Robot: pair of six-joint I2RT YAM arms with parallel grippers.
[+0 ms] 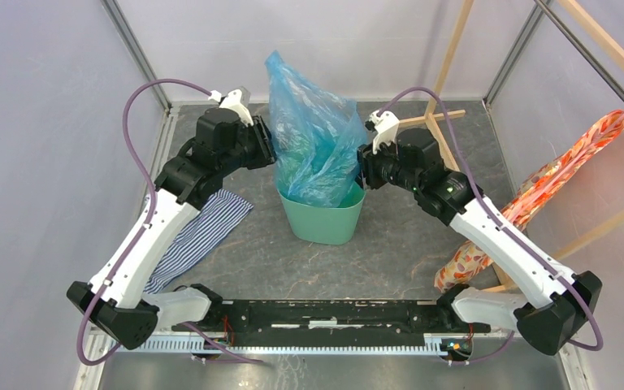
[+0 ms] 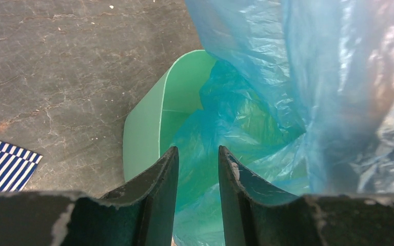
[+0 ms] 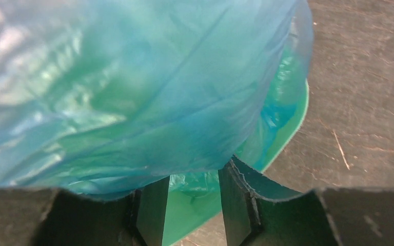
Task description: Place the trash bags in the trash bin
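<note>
The mint-green trash bin (image 1: 322,218) stands upright at the table's middle. The translucent light-blue trash bag (image 1: 309,130) sits partly inside it; its upper part billows high above the rim. My left gripper (image 1: 270,146) is at the bag's left side above the rim, my right gripper (image 1: 363,168) at its right side. In the left wrist view the gripper (image 2: 197,154) is open over the bin (image 2: 146,128), with the bag (image 2: 313,77) beyond the fingers. In the right wrist view the gripper (image 3: 195,177) is open; the bag (image 3: 133,87) drapes over its left finger, above the bin rim (image 3: 293,123).
A blue-white striped cloth (image 1: 203,231) lies flat left of the bin, under my left arm; it also shows in the left wrist view (image 2: 5,166). Orange floral fabric (image 1: 552,183) hangs on a wooden frame (image 1: 447,73) at the right. Enclosure walls surround the table.
</note>
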